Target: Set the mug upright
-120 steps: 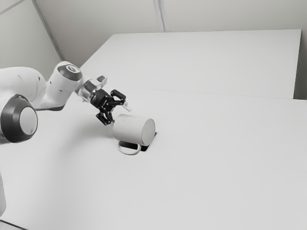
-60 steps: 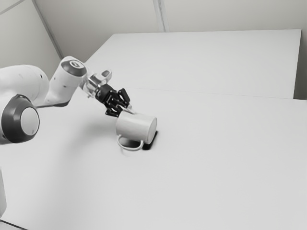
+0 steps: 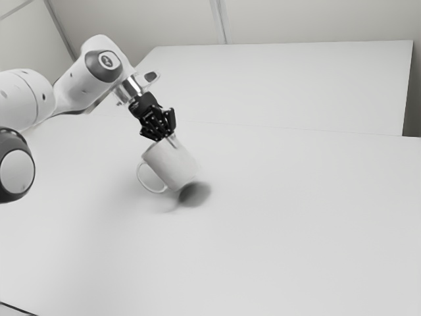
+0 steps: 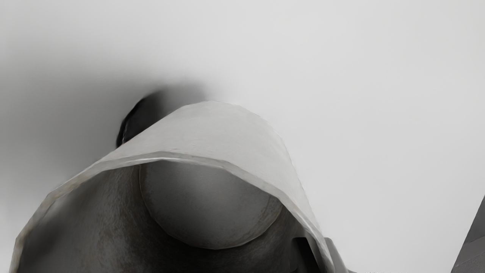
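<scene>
Pale surface (image 3: 296,230) below the claw (image 3: 172,140), one white mug (image 3: 173,166), tilted, just under the claw, mouth toward it, claw clamped over the mug's wall, one finger (image 4: 303,253) inside, one outside.

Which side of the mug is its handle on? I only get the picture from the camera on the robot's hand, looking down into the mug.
Observer: The handle is on the side of the mug toward the exterior view's left.
Visitor: Thanks. Is the mug standing straight?
Observer: No, it leans: its mouth points up and toward the exterior view's left, its base down and toward that view's right.
Visitor: And where does the arm come from?
Observer: The arm reaches down to the mug from the exterior view's upper left.
</scene>
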`<action>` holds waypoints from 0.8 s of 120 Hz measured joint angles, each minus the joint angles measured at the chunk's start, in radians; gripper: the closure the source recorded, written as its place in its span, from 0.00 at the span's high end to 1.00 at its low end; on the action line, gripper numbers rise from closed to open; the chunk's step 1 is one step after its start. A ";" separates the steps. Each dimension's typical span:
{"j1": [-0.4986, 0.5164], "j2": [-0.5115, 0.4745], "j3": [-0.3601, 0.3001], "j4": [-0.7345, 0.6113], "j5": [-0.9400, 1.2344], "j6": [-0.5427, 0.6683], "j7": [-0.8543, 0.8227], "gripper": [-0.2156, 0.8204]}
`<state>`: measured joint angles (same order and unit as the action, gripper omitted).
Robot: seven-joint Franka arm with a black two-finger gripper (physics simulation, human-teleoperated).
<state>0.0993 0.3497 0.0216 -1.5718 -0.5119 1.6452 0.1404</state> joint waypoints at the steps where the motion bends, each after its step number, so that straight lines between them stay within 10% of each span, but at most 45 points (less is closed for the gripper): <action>1: -0.003 -0.007 0.000 -0.008 0.010 0.004 -0.001 0.05; 40: -0.060 -0.249 -0.047 -0.357 0.402 0.253 -0.030 0.05; 96: -0.065 -0.207 -0.064 -0.432 0.572 0.464 -0.058 0.05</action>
<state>0.0338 0.1424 -0.0428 -2.0037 0.0601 2.1096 0.0829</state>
